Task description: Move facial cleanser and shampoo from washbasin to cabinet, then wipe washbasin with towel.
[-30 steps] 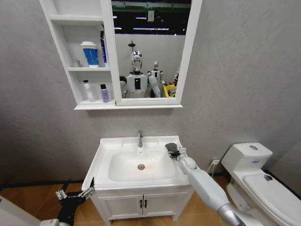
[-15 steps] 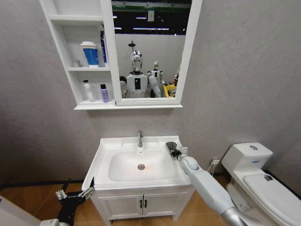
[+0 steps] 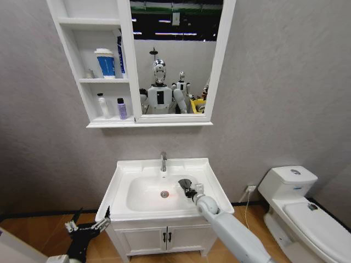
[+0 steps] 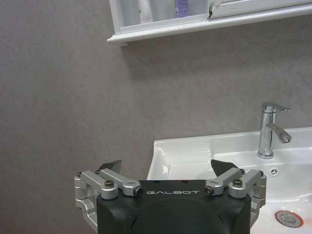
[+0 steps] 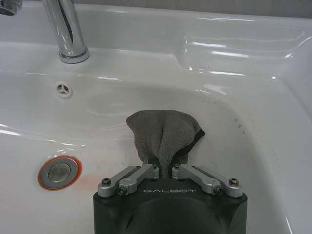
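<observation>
Hanging on the grey wall, the white cabinet [image 3: 104, 66] has three narrow shelf compartments beside a tall white-framed mirror [image 3: 173, 57]. The top compartment has nothing on it. The middle one holds a blue-and-white tub [image 3: 105, 62] and a blue tube [image 3: 119, 55] standing upright against the mirror side. The lowest holds a white bottle [image 3: 102, 105] and a small purple bottle [image 3: 122, 108], both upright and just beside each other.

Below the cabinet stands the washbasin [image 3: 123, 172], a white rectangular ceramic top with an oval bowl on a two-door base. Its chrome faucet [image 3: 163, 161] rises at the back rim, and the round drain [image 3: 164, 194] sits at the bowl's bottom with a reddish tint around it. A white toilet [image 3: 299, 211] stands to the robot's right of the basin.

The right arm reaches in over the basin's front right corner. The right gripper [image 5: 165, 169] is down inside the bowl, its fingers pinched together on the dark grey towel [image 5: 164, 134], which bunches out ahead of them and lies against the bowl's inner slope, near the drain on its right side.

The left gripper [image 3: 88, 226] hangs low beside the basin's left front corner, apart from it, with its fingers spread wide and nothing between them.
</observation>
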### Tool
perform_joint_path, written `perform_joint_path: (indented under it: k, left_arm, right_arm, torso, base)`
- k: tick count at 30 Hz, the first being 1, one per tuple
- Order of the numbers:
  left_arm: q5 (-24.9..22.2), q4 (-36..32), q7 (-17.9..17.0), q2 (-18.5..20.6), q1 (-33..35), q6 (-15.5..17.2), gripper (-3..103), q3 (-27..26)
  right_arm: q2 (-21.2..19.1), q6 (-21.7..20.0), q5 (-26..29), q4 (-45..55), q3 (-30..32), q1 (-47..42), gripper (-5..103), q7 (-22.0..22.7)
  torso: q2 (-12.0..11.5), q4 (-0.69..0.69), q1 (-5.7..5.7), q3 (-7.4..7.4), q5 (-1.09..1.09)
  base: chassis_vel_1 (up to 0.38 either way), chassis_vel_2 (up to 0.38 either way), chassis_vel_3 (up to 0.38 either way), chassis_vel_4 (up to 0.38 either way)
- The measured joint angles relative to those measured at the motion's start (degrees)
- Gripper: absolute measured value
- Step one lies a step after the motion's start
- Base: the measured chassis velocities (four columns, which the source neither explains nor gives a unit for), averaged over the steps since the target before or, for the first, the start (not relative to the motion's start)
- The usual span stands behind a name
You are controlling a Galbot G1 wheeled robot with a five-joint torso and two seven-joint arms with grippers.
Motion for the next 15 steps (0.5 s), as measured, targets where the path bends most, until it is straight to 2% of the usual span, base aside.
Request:
perform_joint_path:
  k: [4, 7, 15]
  left_arm:
    - [0.0, 0.0, 0.0, 0.0, 0.0, 0.0, 100, 0.0]
    - [0.0, 0.0, 0.0, 0.0, 0.0, 0.0, 100, 0.01]
    - [0.0, 0.0, 0.0, 0.0, 0.0, 0.0, 100, 0.01]
  right_arm:
    - [3.96, -0.95, 4.73, -9.36, -2.67, 5.85, 6, 0.38]
    - [5.58, -1.35, 5.96, -13.04, -3.41, 7.17, 6, -0.05]
    - [9.91, 0.07, 4.16, -21.49, -4.1, 8.38, 6, -3.97]
  torso:
    - [0.0, 0.01, 0.0, 0.0, 0.01]
    - [0.0, 0.01, 0.0, 0.0, 0.01]
    - [0.02, 0.0, -0.01, -0.03, -0.02]
  base:
    - [0.0, 0.0, 0.0, 0.0]
    - [0.0, 0.0, 0.0, 0.0]
    - [0.0, 0.0, 0.0, 0.0]
